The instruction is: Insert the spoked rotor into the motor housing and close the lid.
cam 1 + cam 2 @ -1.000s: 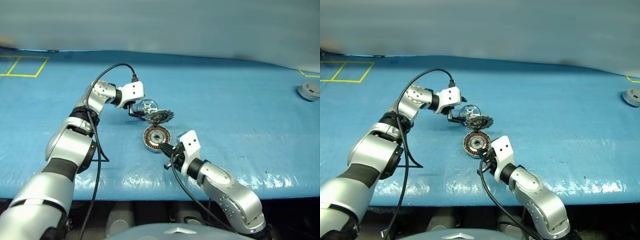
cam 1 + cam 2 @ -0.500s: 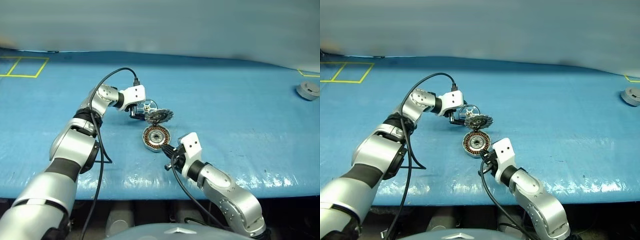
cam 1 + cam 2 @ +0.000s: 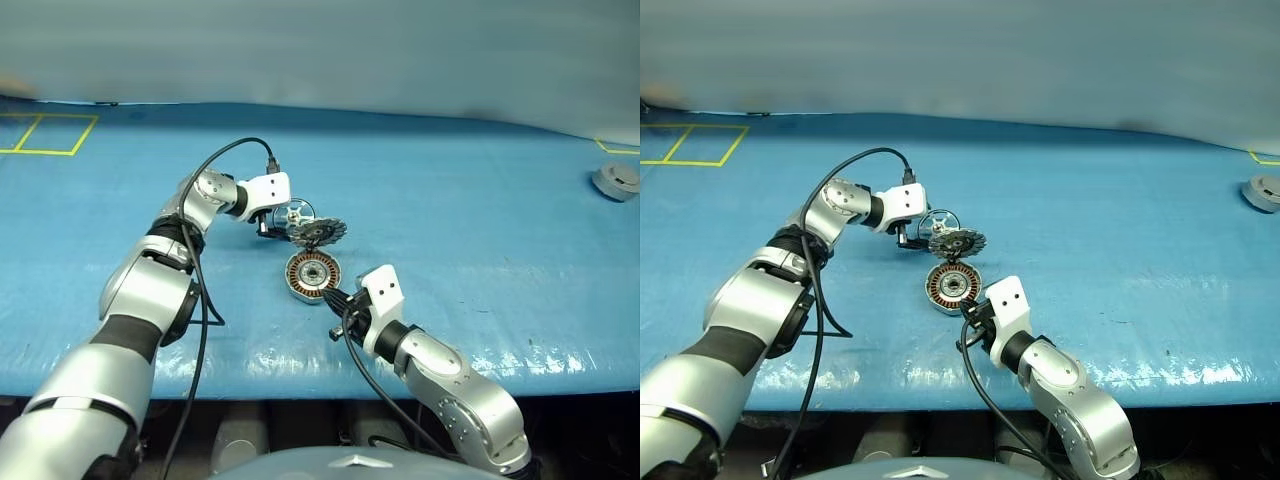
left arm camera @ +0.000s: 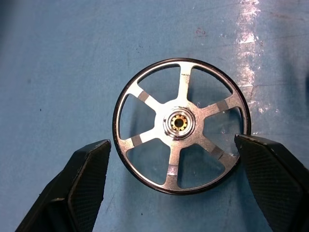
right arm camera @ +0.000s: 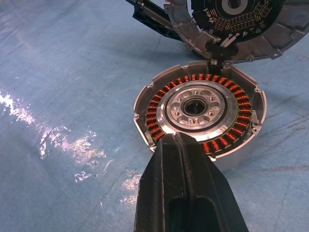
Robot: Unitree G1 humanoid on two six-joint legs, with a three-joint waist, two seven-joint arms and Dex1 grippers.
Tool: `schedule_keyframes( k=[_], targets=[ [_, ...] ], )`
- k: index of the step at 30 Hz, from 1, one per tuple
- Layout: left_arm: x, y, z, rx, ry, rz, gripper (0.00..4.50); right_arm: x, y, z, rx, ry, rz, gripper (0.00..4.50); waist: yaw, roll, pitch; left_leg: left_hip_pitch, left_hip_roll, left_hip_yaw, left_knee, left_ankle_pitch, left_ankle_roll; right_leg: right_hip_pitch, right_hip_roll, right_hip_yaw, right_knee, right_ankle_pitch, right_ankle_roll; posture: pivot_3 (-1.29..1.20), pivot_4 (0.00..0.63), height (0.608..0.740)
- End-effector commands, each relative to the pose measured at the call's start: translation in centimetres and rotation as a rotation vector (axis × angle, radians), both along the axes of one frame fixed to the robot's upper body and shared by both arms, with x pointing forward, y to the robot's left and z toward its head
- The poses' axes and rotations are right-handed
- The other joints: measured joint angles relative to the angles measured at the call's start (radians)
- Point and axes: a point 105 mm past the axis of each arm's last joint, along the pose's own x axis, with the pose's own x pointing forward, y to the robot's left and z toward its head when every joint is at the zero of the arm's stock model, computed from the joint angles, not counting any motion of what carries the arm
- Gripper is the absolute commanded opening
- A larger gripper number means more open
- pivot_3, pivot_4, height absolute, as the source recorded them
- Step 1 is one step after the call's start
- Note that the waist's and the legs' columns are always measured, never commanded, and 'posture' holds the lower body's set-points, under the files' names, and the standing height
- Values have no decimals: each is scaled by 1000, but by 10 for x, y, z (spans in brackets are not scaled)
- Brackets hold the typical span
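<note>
The rotor lies flat on the blue desk, just behind the raised lid, and the left tool is spread wide around it — one finger off each side of the rim, neither quite touching as far as I can see. It looks like thin, stiff metal, light for its width, with a polished rim that I'd expect to be slick under those pads; the sensible hold seems to be straight across the rim, squarely opposite points, since the spokes are narrow and the hub sits too low to pinch. Lying flat on the covering, it may skate or tip up on one edge if the fingers close unevenly. The housing sits nearer the robot, open, its copper windings ringed round a silver centre, with the lid standing up on its hinge at the far edge. The right tool is shut tight with nothing in it, its tip at the near wall of the housing — steadying it, I'd guess, though I can't tell if it presses.
</note>
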Motion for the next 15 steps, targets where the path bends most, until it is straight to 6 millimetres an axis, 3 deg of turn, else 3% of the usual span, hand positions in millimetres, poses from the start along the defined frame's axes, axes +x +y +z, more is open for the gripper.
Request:
schedule_keyframes(
  k=[1,4,8,15],
  targets=[
    [6,-6,18,4,-48,-18,4453,1,1,14,27,-59,-7,0,0,0,0,0,0,0,0,0,0,0,0,0,0,0,0,0,150,740],
    [6,-6,18,10,-43,-15,4290,1,1,14,29,-59,-12,0,0,0,0,0,0,0,0,0,0,0,0,0,0,0,0,0,150,740],
    [6,-6,17,22,-44,-10,3212,1,1,14,32,-59,-19,0,0,0,0,0,0,0,0,0,0,0,0,0,0,0,0,0,150,740],
    [5,-5,13,43,-34,-15,3212,2,1,15,33,-60,-23,0,0,0,0,0,0,0,0,0,0,0,0,0,1,0,0,0,150,740]
  ],
)
